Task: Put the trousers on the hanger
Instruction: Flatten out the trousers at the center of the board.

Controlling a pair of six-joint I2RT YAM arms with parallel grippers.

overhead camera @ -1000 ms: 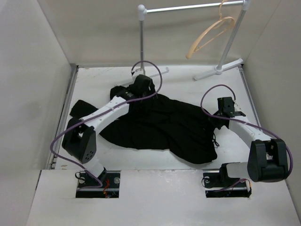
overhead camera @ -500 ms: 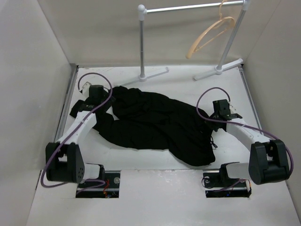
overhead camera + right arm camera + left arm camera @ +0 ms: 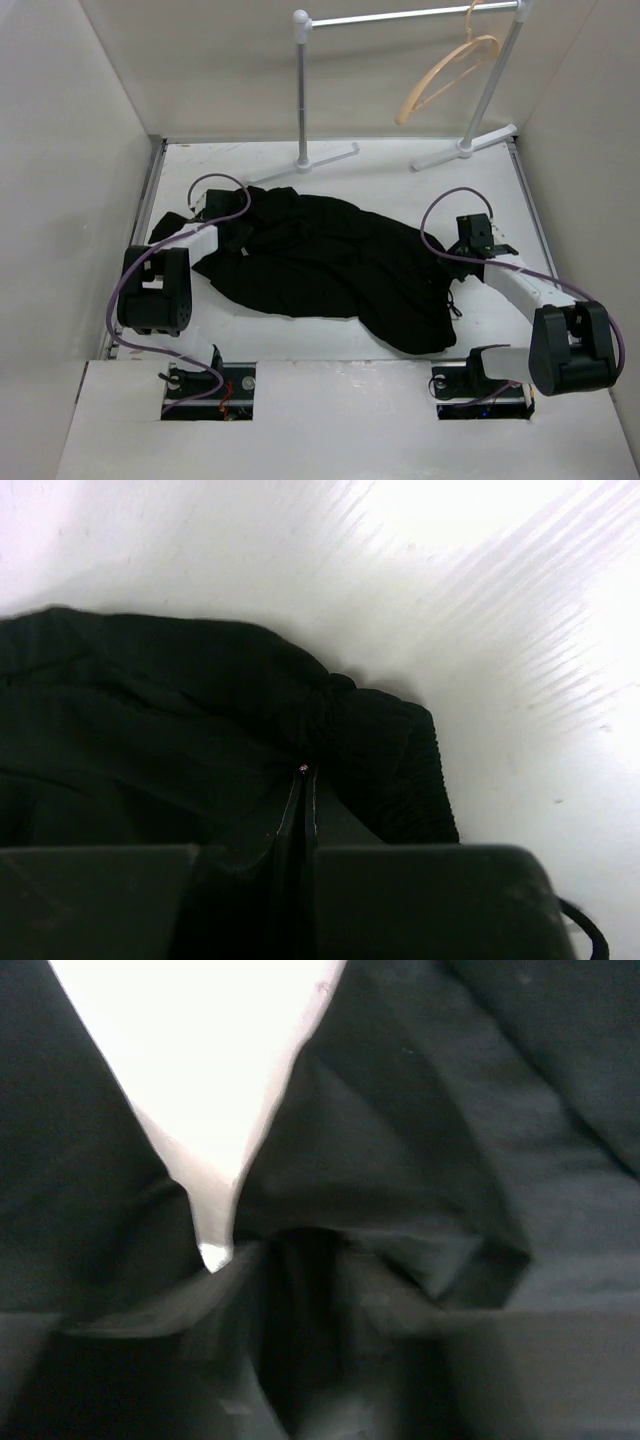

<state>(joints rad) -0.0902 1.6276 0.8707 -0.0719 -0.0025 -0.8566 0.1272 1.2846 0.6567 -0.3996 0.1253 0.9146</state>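
Note:
The black trousers (image 3: 330, 265) lie crumpled across the middle of the table. The tan hanger (image 3: 445, 75) hangs from the metal rail at the back right, far from both grippers. My left gripper (image 3: 225, 232) is at the trousers' left end; in the left wrist view dark folds (image 3: 400, 1160) bunch together at the jaws (image 3: 290, 1260), which look shut on the cloth, the fingers themselves hidden. My right gripper (image 3: 458, 248) is at the trousers' right edge; its fingers (image 3: 305, 780) are pressed together on the cloth beside the ribbed waistband (image 3: 400, 770).
The silver rail (image 3: 400, 15) stands on two posts with white feet (image 3: 465, 148) at the back of the table. White walls close in the left, right and back. Bare white table (image 3: 480, 600) lies beyond the waistband.
My left arm has pulled back from the far middle to the left and folded in, and the trousers' upper part lies about where it was. The right gripper has barely moved.

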